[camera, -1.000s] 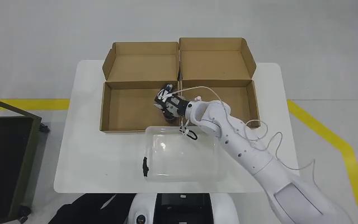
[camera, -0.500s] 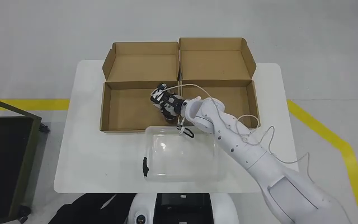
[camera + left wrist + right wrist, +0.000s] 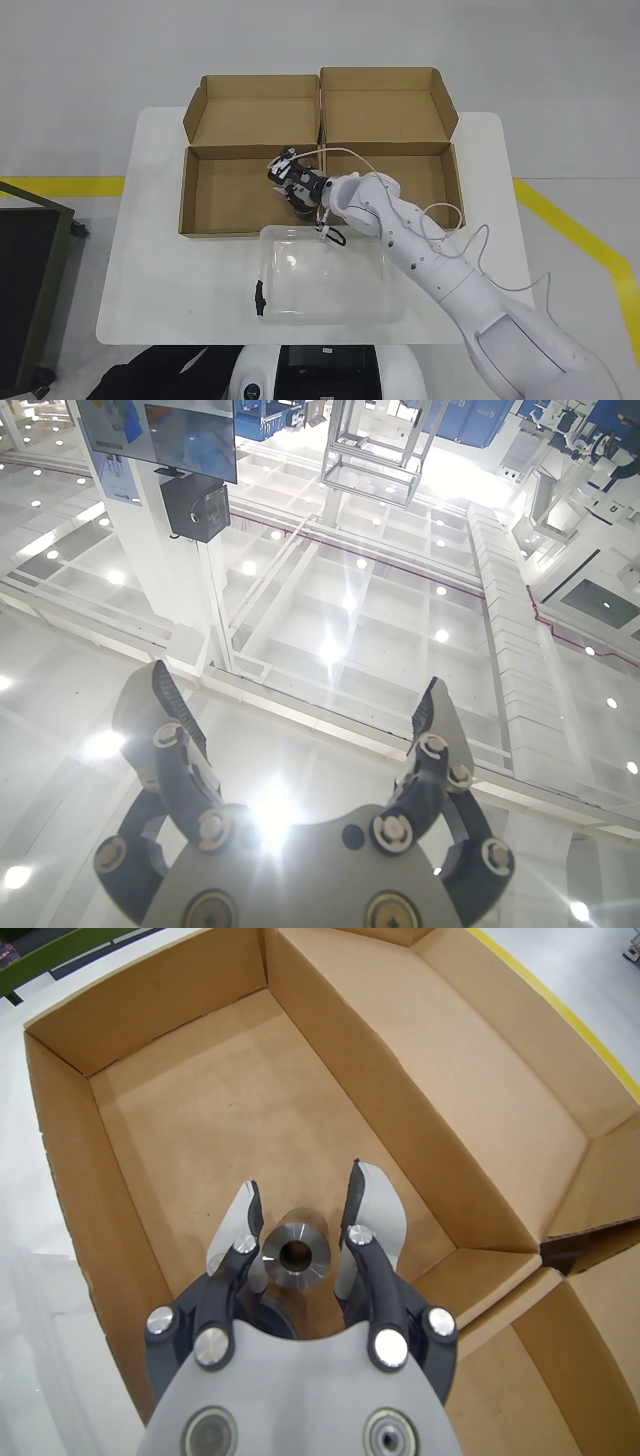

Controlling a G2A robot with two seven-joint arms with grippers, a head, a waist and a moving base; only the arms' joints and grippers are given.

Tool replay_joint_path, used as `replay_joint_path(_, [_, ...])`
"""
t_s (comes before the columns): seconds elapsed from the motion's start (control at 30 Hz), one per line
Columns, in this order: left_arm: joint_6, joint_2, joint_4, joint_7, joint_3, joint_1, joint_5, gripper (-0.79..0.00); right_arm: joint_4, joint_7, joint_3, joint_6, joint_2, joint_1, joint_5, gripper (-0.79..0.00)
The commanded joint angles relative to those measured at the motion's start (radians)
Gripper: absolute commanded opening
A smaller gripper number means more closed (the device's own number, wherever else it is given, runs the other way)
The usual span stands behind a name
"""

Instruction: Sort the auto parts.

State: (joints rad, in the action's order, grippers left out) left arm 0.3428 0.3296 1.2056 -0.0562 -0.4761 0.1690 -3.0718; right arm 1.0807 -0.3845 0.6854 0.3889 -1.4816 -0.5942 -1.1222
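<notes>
A short steel cylinder [image 3: 296,1255] with a bored centre sits between the fingers of my right gripper [image 3: 305,1183], low over the floor of the left cardboard box [image 3: 200,1118]. The jaws stand a little wider than the part, with a thin gap on one side. In the top view the right gripper [image 3: 285,172] is above the right end of the left box [image 3: 225,198], near the wall it shares with the right box [image 3: 425,178]. My left gripper [image 3: 300,695] points up at the ceiling, open and holding nothing.
A clear plastic bin [image 3: 330,278] stands in front of the boxes, with a small black piece [image 3: 259,297] at its left edge. Both box lids [image 3: 260,108] lie folded back. The white table [image 3: 150,250] has bare room at left and right.
The right gripper has moved a little to the left, further over the left box. Since half a second ago it has hardly moved.
</notes>
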Motion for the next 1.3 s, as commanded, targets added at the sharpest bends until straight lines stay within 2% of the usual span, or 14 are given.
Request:
replay_joint_path(0.0, [0.0, 0.0, 0.0, 0.0, 0.0, 0.0, 0.0, 0.0, 0.021, 0.013, 0.012, 0.002, 0.002, -0.006, -0.004, -0.422])
replay_joint_path(0.13, [0.0, 0.0, 0.0, 0.0, 0.0, 0.0, 0.0, 0.0, 0.103, 0.042, 0.044, 0.013, 0.014, -0.037, -0.021, -0.394])
replay_joint_path(0.27, [0.0, 0.0, 0.0, 0.0, 0.0, 0.0, 0.0, 0.0, 0.216, 0.063, 0.092, 0.022, 0.034, -0.094, -0.047, -0.311])
replay_joint_path(0.4, [0.0, 0.0, 0.0, 0.0, 0.0, 0.0, 0.0, 0.0, 0.349, 0.073, 0.147, 0.032, 0.059, -0.174, -0.089, -0.302])
replay_joint_path(0.5, [0.0, 0.0, 0.0, 0.0, 0.0, 0.0, 0.0, 0.0, 0.452, 0.101, 0.201, 0.035, 0.08, -0.255, -0.115, -0.222])
replay_joint_path(0.63, [0.0, 0.0, 0.0, 0.0, 0.0, 0.0, 0.0, 0.0, 0.575, 0.136, 0.292, 0.028, 0.111, -0.374, -0.186, -0.022])
replay_joint_path(0.67, [0.0, 0.0, 0.0, 0.0, 0.0, 0.0, 0.0, 0.0, 0.608, 0.141, 0.314, 0.025, 0.118, -0.405, -0.201, 0.0])
replay_joint_path(0.9, [0.0, 0.0, 0.0, 0.0, 0.0, 0.0, 0.0, 0.0, 0.774, 0.212, 0.474, 0.032, 0.16, -0.604, -0.284, 0.0])
replay_joint_path(1.27, [0.0, 0.0, 0.0, 0.0, 0.0, 0.0, 0.0, 0.0, 0.862, 0.424, 0.715, -0.001, 0.198, -0.872, -0.296, 0.0])
